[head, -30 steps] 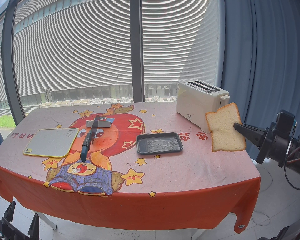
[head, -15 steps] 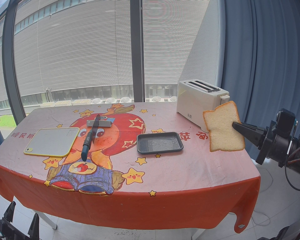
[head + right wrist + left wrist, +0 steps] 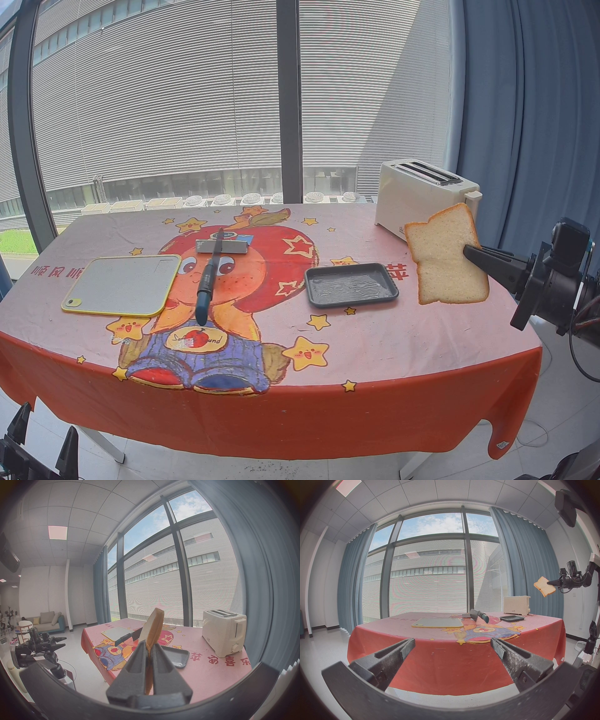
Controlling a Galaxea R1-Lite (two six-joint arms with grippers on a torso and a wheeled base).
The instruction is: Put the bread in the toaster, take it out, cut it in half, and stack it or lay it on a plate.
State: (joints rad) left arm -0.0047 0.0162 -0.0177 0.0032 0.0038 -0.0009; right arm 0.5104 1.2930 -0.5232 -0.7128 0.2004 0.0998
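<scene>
My right gripper (image 3: 470, 252) is shut on one edge of a bread slice (image 3: 445, 256) and holds it upright in the air over the table's right end, in front of the white two-slot toaster (image 3: 425, 197). In the right wrist view the slice (image 3: 153, 627) stands edge-on between the shut fingers (image 3: 162, 667). A dark rectangular plate (image 3: 351, 284) lies left of the bread. The knife (image 3: 208, 278) leans on a grey block (image 3: 220, 246) near the yellow-rimmed cutting board (image 3: 122, 284). My left gripper (image 3: 453, 652) hangs open and empty, low before the table's front left.
The table carries an orange cartoon cloth (image 3: 312, 400) that hangs over its front edge. Blue curtains (image 3: 531, 125) stand behind the toaster and my right arm. A window wall runs along the table's far side. Bare cloth lies between the plate and the front edge.
The whole head picture has shifted to the right, so the camera moved. The right gripper keeps its hold on the bread, still at about the same height.
</scene>
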